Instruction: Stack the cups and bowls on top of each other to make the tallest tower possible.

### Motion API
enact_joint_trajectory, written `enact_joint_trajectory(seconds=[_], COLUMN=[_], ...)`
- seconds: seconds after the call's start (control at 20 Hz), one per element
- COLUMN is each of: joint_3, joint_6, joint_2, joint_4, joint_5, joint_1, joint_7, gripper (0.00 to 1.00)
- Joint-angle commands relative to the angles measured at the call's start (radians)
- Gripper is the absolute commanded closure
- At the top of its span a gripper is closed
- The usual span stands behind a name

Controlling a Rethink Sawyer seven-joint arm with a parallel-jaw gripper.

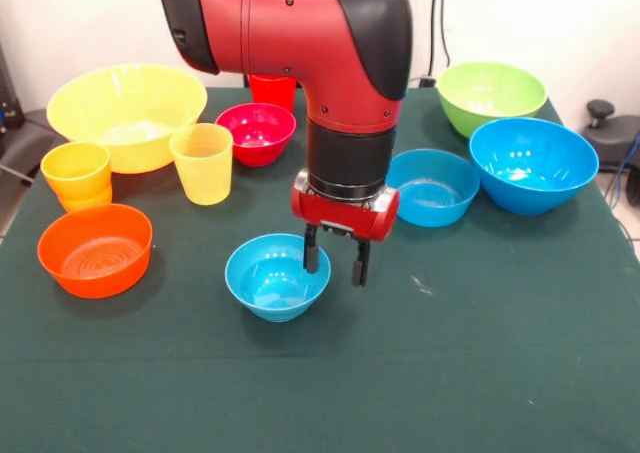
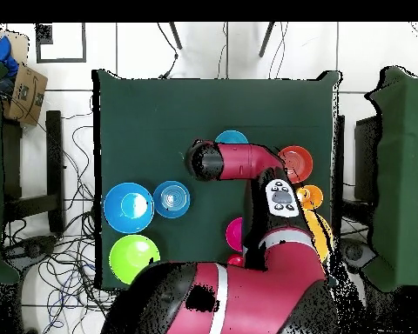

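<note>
Looks like the grab step, nothing stacked yet. Hand (image 1: pixel 333 260) spread, straddling the right rim of the small blue bowl (image 1: pixel 275 278) at the near-middle of the green surface (image 1: pixel 480 373). Next up: pinch that rim, lift, carry over another bowl.

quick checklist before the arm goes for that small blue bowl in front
1. hand open: ok, both fingers spread.
2. Hand lined up on the small blue bowl: ok, one finger inside the right rim, the other outside.
3. Bowl upright and empty: ok.
4. Room around the bowl: ok, orange bowl and medium blue bowl stand apart from it.
5. Finger depth against the rim: cannot tell; the arm hides it from overhead.
6. Tower base started: not ok, large blue bowl sits alone, nothing stacked.
</note>
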Motion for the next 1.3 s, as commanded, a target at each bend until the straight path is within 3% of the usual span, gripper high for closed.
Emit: enact_joint_trajectory(seconds=[0.05,0.25,0.85,1.3], joint_3=[0.112,0.102,0.080,0.058], joint_6=[0.074,0.086,0.043,0.007], joint_2=[-0.093,-0.141,-0.189,-0.230], joint_4=[0.099,0.141,0.233,0.302], joint_5=[0.018,0.037,0.094,0.108], joint_1=[0.006,0.017,0.056,0.070], joint_7=[-0.006,0.019,0.106,0.099], gripper=[0.00,0.00,0.00,0.00])
